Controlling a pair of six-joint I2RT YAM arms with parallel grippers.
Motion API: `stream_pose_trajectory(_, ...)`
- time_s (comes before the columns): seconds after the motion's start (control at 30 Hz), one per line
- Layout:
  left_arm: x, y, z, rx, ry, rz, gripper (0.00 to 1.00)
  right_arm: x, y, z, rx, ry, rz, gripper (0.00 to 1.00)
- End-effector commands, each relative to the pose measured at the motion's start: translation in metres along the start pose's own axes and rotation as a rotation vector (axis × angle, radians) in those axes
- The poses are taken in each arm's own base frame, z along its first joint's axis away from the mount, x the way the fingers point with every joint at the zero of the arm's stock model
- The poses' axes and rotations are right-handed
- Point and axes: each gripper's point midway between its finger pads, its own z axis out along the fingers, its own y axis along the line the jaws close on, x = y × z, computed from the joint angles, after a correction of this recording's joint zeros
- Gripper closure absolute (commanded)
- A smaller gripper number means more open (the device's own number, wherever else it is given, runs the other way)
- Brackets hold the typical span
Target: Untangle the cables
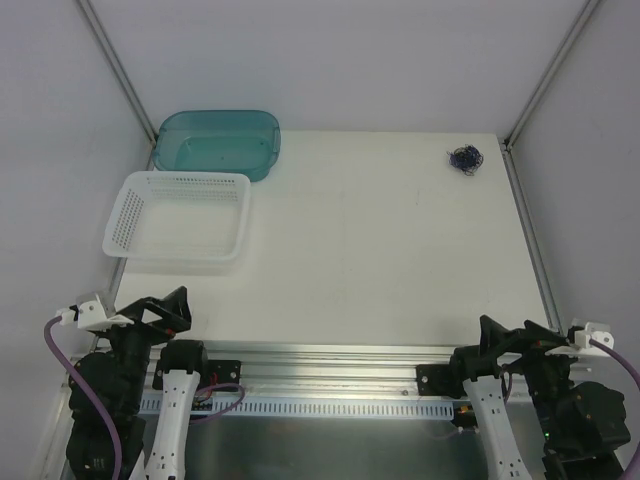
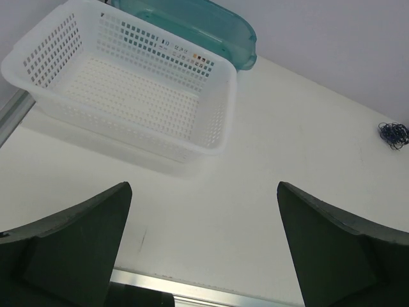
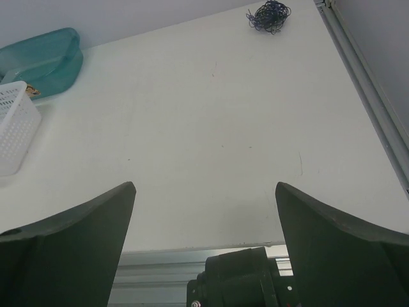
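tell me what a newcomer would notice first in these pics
The small dark tangle of cables sits alone at the far right corner of the white table. At the far left, a white basket lies just in front of a teal tub. The left hand and right hand are open at the near edge, holding nothing.

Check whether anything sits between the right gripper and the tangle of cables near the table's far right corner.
Nothing visible does. Only bare table lies between the open right gripper and the cables; the white basket and teal tub sit far to the left.
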Motion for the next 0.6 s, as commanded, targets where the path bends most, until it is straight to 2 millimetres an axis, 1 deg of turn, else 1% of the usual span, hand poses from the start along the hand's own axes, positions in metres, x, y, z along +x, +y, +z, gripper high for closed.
stream_pose_trajectory(0.0, -0.009, 0.002, -0.028, 0.042, -0.17, -0.066, 0.01, -0.001, 0.01, -0.033, -0.119, -0.183, 0.028, 0.03)
stream_pose_trajectory(0.07, -0.008, 0.0, -0.024, 0.051, -0.167, -0.085, 0.01, 0.002, 0.024, -0.032, -0.196, -0.159, 0.001, 0.03)
stream_pose_trajectory(0.1, -0.007, -0.002, -0.022, 0.057, -0.161, -0.096, 0.01, 0.004, 0.039, -0.028, -0.273, -0.13, -0.008, 0.03)
stream_pose_trajectory(0.17, -0.006, -0.003, -0.014, 0.047, -0.139, -0.112, 0.01, 0.006, 0.056, -0.021, -0.356, -0.077, -0.017, 0.03)
stream_pose_trajectory(0.2, -0.007, -0.004, -0.012, 0.048, -0.13, -0.13, 0.01, 0.006, 0.068, -0.014, -0.411, -0.021, -0.019, 0.03)
stream_pose_trajectory(0.23, -0.005, -0.006, -0.005, 0.044, -0.099, -0.136, 0.01, 0.009, 0.072, -0.006, -0.418, 0.016, -0.016, 0.03)
stream_pose_trajectory(0.27, -0.002, -0.007, 0.0, 0.038, -0.074, -0.143, 0.01, 0.008, 0.075, -0.001, -0.418, 0.039, 0.004, 0.03)
stream_pose_trajectory(0.33, 0.002, -0.01, 0.012, 0.029, -0.021, -0.166, 0.01, 0.006, 0.071, 0.021, -0.345, 0.123, 0.046, 0.03)
stream_pose_trajectory(0.4, 0.01, -0.012, 0.026, 0.015, 0.034, -0.194, 0.01, 0.0, 0.07, 0.035, -0.31, 0.143, 0.069, 0.03)
stream_pose_trajectory(0.43, 0.011, -0.014, 0.035, 0.01, 0.058, -0.202, 0.01, 0.001, 0.07, 0.047, -0.292, 0.176, 0.072, 0.03)
stream_pose_trajectory(0.47, 0.017, -0.016, 0.042, 0.014, 0.089, -0.206, 0.01, -0.007, 0.072, 0.055, -0.289, 0.158, 0.085, 0.03)
stream_pose_trajectory(0.5, 0.018, -0.018, 0.047, 0.018, 0.108, -0.212, 0.01, -0.01, 0.071, 0.062, -0.268, 0.158, 0.092, 0.03)
stream_pose_trajectory(0.53, 0.021, -0.021, 0.058, 0.015, 0.141, -0.213, 0.01, -0.01, 0.07, 0.077, -0.238, 0.198, 0.104, 0.03)
stream_pose_trajectory(0.57, 0.024, -0.027, 0.063, 0.037, 0.173, -0.207, 0.01, -0.019, 0.067, 0.085, -0.2, 0.188, 0.12, 0.03)
